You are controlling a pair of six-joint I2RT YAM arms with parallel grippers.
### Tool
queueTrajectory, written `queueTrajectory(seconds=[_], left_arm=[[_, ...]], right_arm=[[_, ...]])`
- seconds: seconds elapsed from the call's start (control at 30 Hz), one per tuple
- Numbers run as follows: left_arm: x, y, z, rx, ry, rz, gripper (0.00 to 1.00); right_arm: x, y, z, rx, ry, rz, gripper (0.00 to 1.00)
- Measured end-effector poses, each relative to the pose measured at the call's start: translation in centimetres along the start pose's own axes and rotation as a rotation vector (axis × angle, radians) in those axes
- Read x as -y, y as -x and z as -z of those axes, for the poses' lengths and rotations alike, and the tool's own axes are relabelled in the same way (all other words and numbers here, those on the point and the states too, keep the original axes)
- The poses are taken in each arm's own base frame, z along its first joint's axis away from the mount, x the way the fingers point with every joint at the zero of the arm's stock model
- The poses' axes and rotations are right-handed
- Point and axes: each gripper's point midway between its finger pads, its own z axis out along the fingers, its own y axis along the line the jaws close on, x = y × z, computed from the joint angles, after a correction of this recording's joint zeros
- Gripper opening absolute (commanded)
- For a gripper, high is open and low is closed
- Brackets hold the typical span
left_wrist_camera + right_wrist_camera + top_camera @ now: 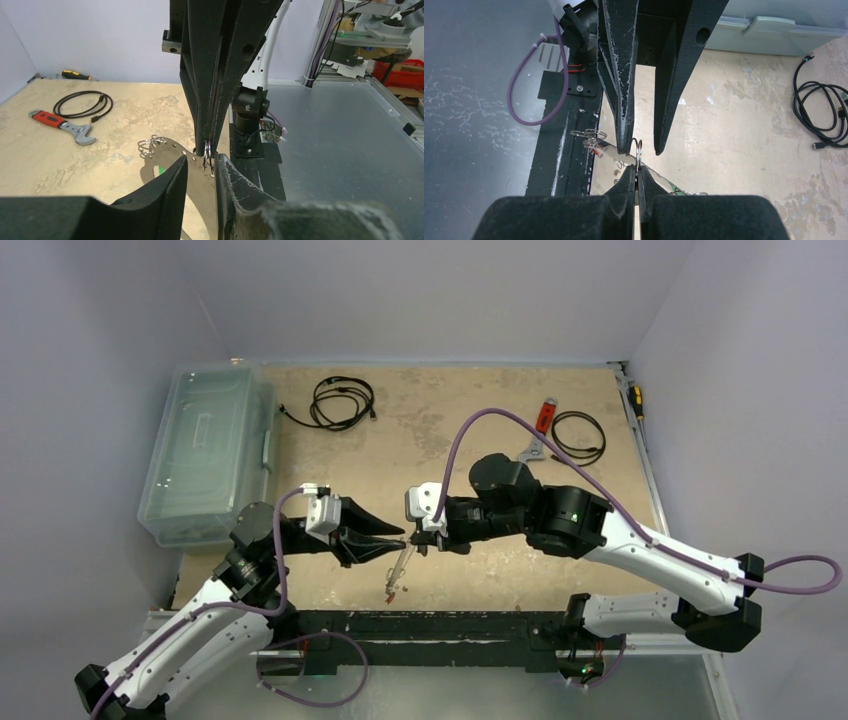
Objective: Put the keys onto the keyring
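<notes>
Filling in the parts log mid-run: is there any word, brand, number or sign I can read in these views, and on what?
No text is readable in any view.
wrench, red handle: any print is too small to read.
clear plastic box: no label legible.
keyring: bare metal, no stamp visible.
screwdriver: too small to read.

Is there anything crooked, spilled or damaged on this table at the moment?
Nothing is spilled or broken. Only the keyring looks askew: it hangs slanted from the shut right gripper, with a red key at its low end.
</notes>
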Motion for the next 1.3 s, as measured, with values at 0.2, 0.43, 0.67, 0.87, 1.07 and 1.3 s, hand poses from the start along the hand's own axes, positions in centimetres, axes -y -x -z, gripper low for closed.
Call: queueTrajectory(seconds=[0.2, 0.43, 0.67, 0.87, 1.07, 1.3], left_arm=[[-0.1, -0.2, -0.1, -0.007, -0.001, 0.018, 0.16], [0.0, -0.3, -0.2, -0.008, -0.005, 0.025, 0.00], [0.0, -0.2, -0.1, -0.005, -0.005, 0.016, 0.00], [0.6, 0.8, 0.4, 0.023, 0.000, -0.013, 0.00], [1.0, 1.6, 0.6, 0.052, -0.006, -0.035, 0.00], [1.1, 1.8, 0.6, 0.061, -0.007, -0.043, 0.00]], right_arm=[[0.0, -0.2, -0.3, -0.008, 0.007, 0.001, 0.00], [0.0, 0.0, -0.3, -0.004, 0.012, 0.015, 0.00], [0.0, 0.2, -0.2, 0.006, 0.012, 0.023, 0.18], [0.2, 1.6, 0.8, 0.103, -0.030, 0.052, 0.47], [-0.2, 2.3, 2.4, 0.209, -0.068, 0.069, 0.45], [-0.6, 2.1, 2.0, 0.260, -0.065, 0.053, 0.36]])
